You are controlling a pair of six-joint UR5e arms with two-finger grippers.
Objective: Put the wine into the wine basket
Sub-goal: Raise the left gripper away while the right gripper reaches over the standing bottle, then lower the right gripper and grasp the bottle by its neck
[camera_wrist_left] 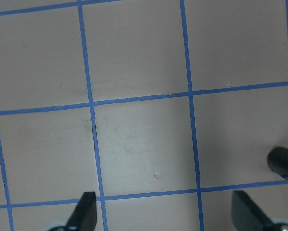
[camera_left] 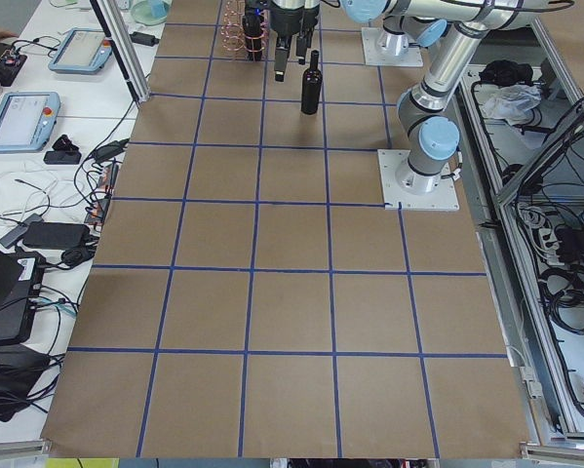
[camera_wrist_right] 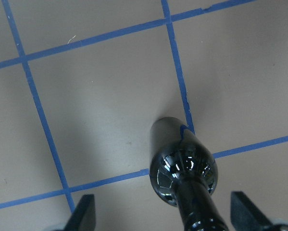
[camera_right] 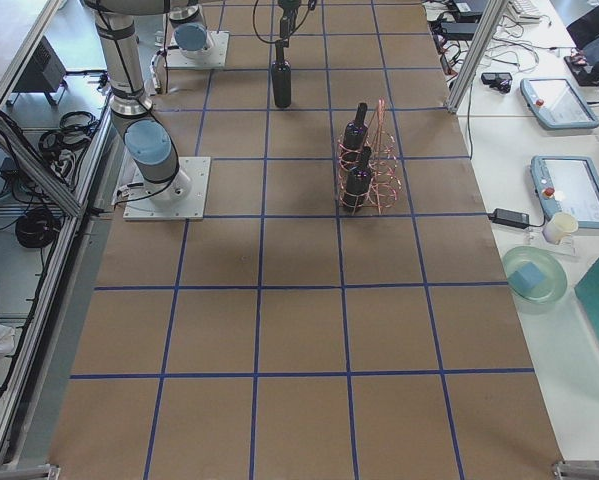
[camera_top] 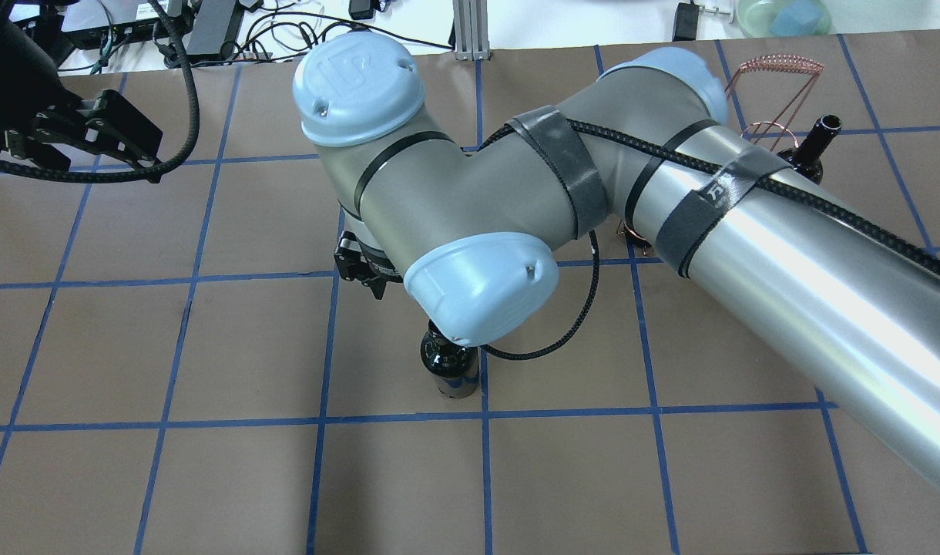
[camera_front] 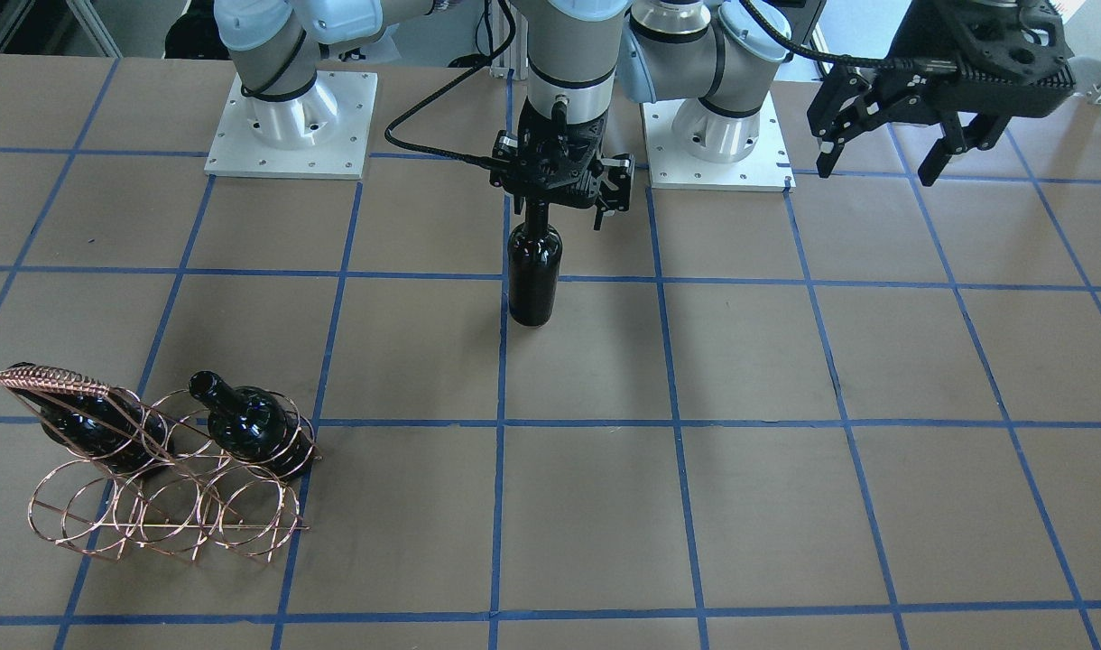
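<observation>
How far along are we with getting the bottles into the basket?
Done: one wine bottle and a second wine bottle lie in the wine basket.
In hand: the right gripper straddles the neck of the third wine bottle, which stands upright on the table; jaws open, not gripping.
Left: grip it, carry it, slot it in.
The left gripper hangs open.

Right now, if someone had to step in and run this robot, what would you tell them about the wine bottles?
Left claw: open, empty, off to the side above the table.
Right claw: open, around the neck of the last wine bottle, not yet gripping.
That bottle stands upright mid-table; the wine basket sits well apart from it.
Done: two bottles lie in the basket.
Left: close on the neck, lift, carry over, probably slide into a free ring.
</observation>
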